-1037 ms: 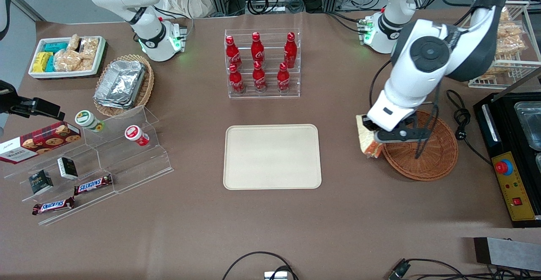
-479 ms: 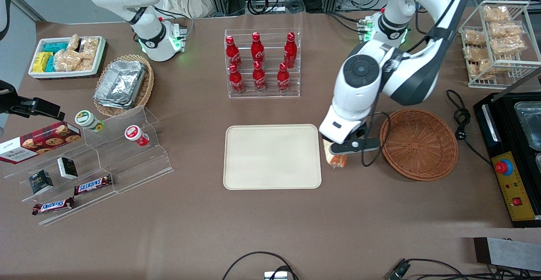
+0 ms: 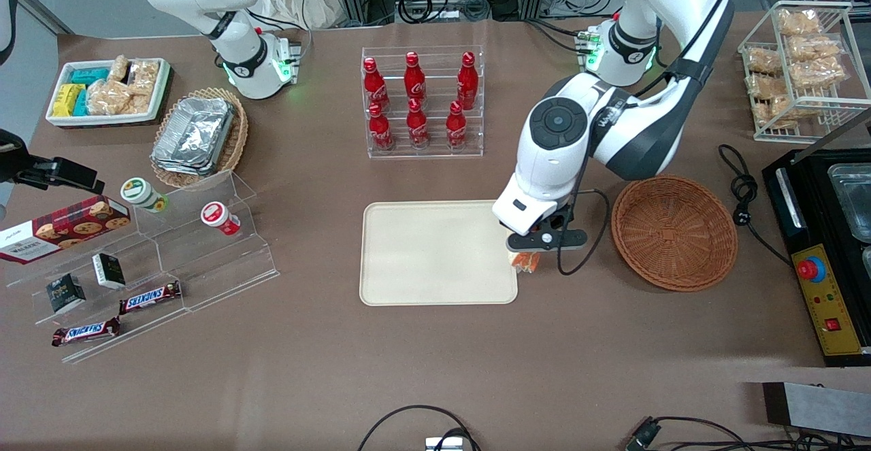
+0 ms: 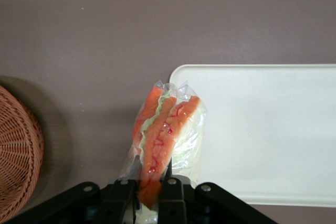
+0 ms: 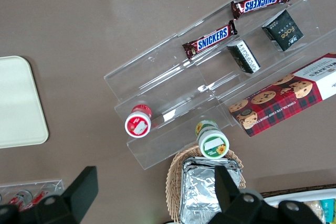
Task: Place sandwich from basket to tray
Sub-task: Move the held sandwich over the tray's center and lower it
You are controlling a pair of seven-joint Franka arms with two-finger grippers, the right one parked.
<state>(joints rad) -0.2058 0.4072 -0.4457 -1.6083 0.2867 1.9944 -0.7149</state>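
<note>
Brown table; gripper pointing down above tray edge nearest basket, fingers clamped on sandwich.

Front view high above whole table, left wrist close, straight down, both sharing tray edge

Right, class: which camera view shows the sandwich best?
The left wrist view: the sandwich, wrapped in clear film, shows its orange, red and green layers while the hand grips it at the tray edge. The front view shows only an orange sliver; the right wrist view shows none.
</note>
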